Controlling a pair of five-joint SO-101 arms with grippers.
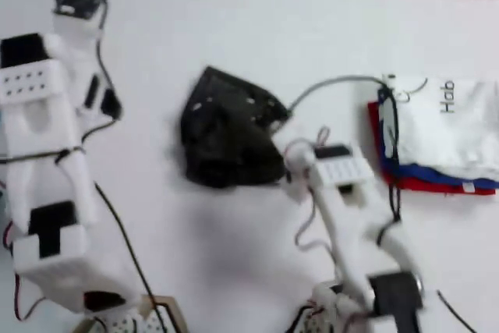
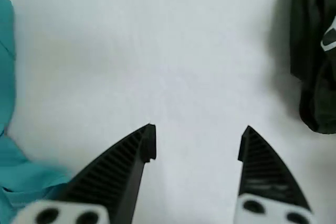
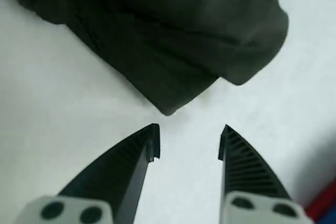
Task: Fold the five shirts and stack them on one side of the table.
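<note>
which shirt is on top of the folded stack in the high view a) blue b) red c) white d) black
c, the white shirt lies on top of the stack, with only the edges of the blue shirt and the red shirt showing beneath it.

The white plastic left arm (image 1: 43,154) stretches forward at its own side in the high view. Its left hand (image 2: 198,129) holds two black ribbed fingers (image 2: 126,166) wide apart with nothing between them. The white plastic right arm (image 1: 343,193) stretches forward and slightly inward, and its right hand (image 3: 189,127) is likewise spread, its black ribbed fingers (image 3: 131,166) parted and empty.
</note>
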